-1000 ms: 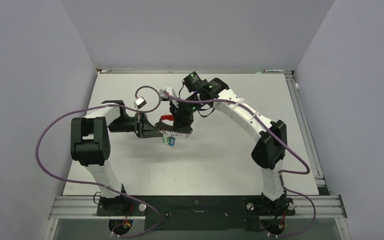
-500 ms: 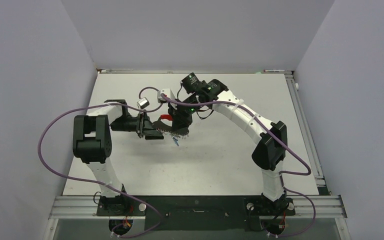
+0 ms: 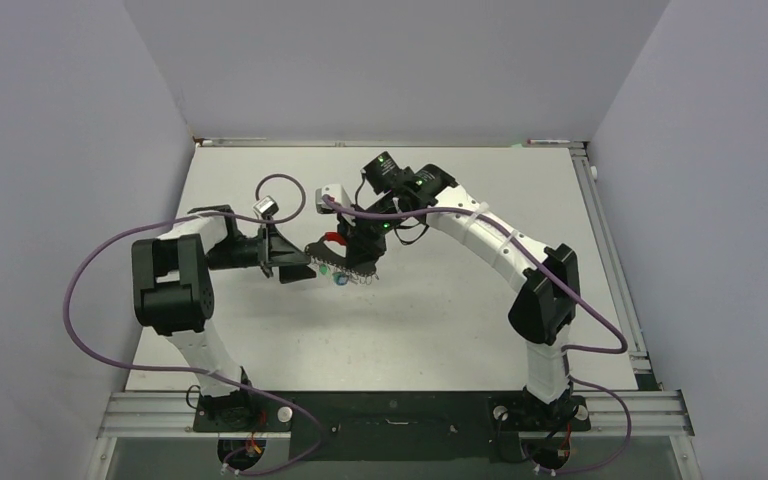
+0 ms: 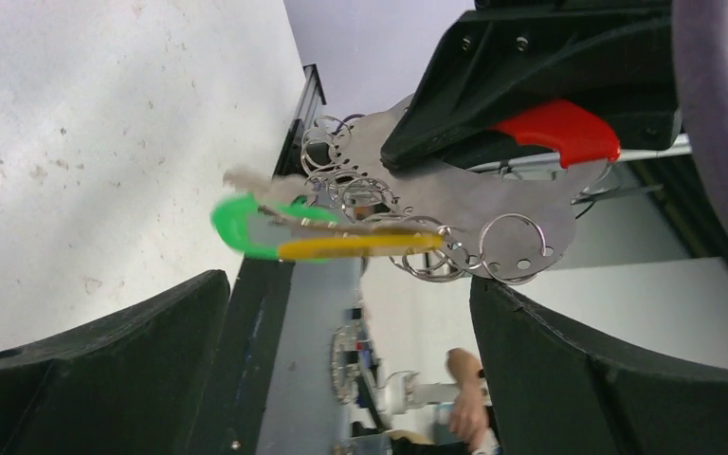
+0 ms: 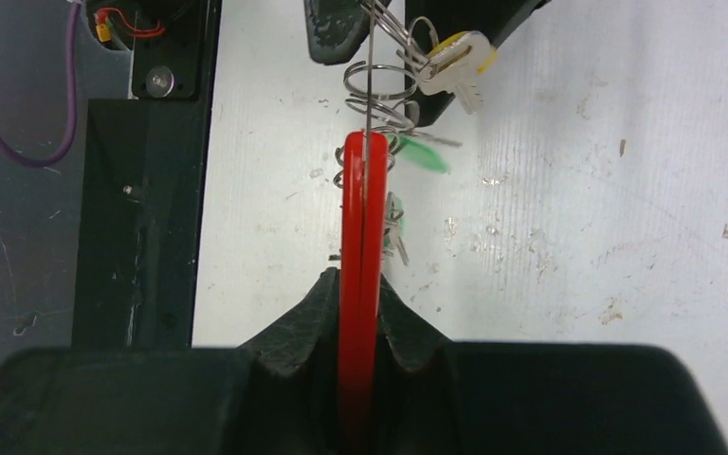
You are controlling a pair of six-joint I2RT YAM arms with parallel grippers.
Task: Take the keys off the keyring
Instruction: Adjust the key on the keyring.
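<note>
The keyring (image 4: 493,190) is a flat silver plate edged with small wire rings, with a red strap (image 5: 362,209) on it. My right gripper (image 5: 362,303) is shut on that strap and holds the keyring (image 3: 345,262) above the table. The keys hang from the rings: a green-tagged key (image 4: 242,223), a yellow-tagged key (image 4: 360,246) and a blue-tagged one (image 3: 341,279). My left gripper (image 4: 351,370) is open just left of the keyring, its black fingers (image 4: 104,360) wide apart with nothing between them. In the top view the left gripper (image 3: 303,267) points right at the hanging keys.
The white table (image 3: 440,320) is walled in by grey panels on three sides. A purple cable (image 3: 85,280) loops off the left arm, another runs along the right arm (image 3: 500,245). A black rail (image 5: 137,209) borders the table's edge.
My left gripper has gone from shut to wide open and has drawn back to the left, away from the keyring. The hanging keys have swung slightly. The right gripper keeps its hold.
</note>
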